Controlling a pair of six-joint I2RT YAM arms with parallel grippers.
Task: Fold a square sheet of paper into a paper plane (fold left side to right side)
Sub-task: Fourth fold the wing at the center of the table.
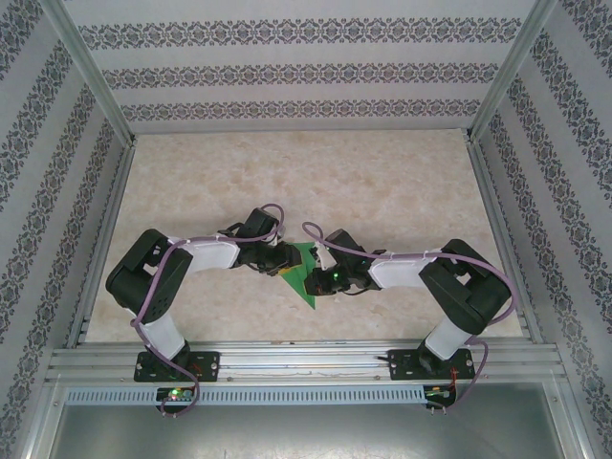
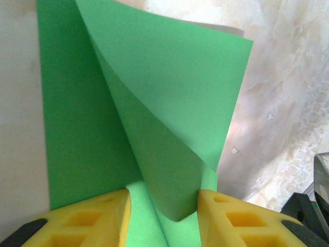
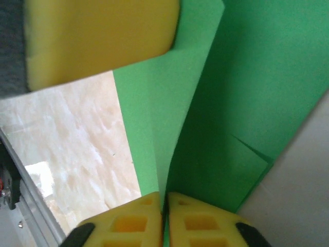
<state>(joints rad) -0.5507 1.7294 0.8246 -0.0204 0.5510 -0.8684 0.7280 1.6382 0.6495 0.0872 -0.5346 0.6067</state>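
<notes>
My left gripper point(image 2: 163, 201) stands parted over the green sheet of paper point(image 2: 77, 128), a curled flap standing between its fingers point(image 2: 103, 216); my right gripper point(image 3: 165, 201) pinches a raised fold of the sheet at its tips

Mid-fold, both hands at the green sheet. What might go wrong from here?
1. The curled flap stands uncreased between the left hand's spread fingers; unpressed, it may spring open.
2. The right hand pinches a raised ridge of the green sheet; any pull might drag the sheet or crease it crooked.
3. One left-hand finger hangs close above the right hand's work; they might bump.
</notes>
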